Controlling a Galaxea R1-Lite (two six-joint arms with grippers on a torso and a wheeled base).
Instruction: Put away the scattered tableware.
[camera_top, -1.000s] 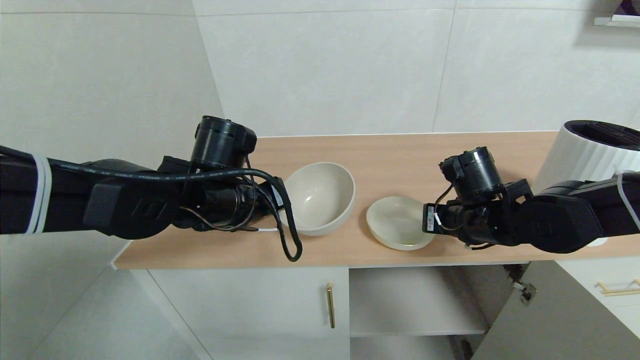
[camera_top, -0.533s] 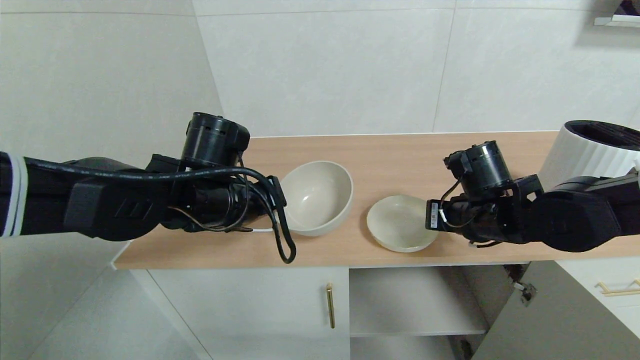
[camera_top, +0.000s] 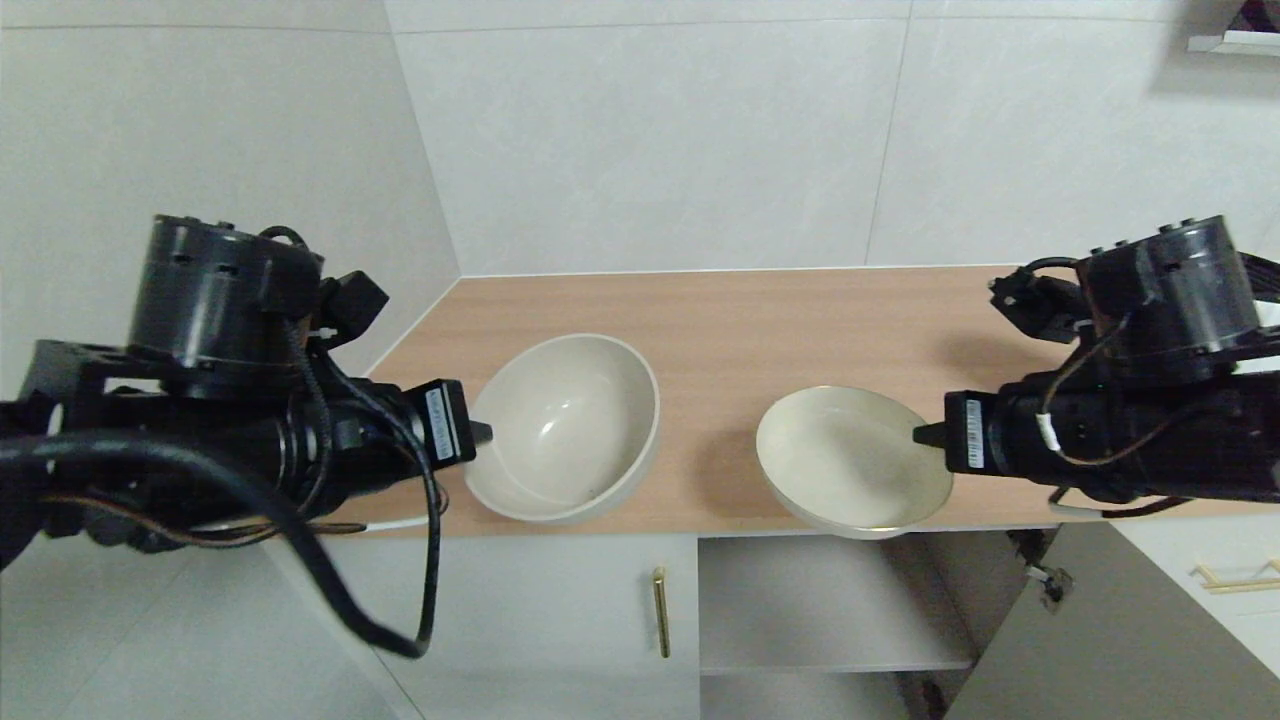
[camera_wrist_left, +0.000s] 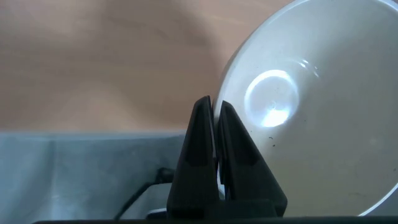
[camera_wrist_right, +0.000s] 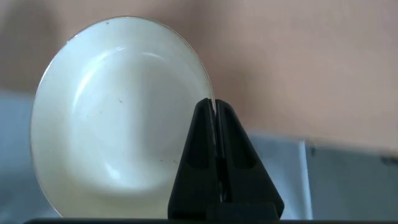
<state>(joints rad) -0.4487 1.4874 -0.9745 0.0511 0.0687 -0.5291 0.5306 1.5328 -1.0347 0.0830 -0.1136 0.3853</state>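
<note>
Left tool (camera_top: 483, 433): closed on the rim of the bowl (camera_top: 570, 430), with one finger inside the wall and one outside.
Bowl: deep and off-white, tilted. It hangs from the left tool's tips and spreads away from them toward the right tool.
Right tool (camera_top: 918, 436): clamped on the rim of the plate (camera_top: 850, 460), the thin edge pinched between its two fingers.
Plate: shallow and cream. It reaches from the right tool's tips toward the left tool. Its near rim overlaps the front edge of the tabletop (camera_top: 720, 320), and its shadow lies on the wood on the side away from the right tool.
Between the tools: bowl and plate are apart, with wood showing in the gap.
Below both tools: a white cabinet (camera_top: 560, 620) with a gold handle (camera_top: 660, 610), and an open compartment with a shelf (camera_top: 830, 660).
</note>
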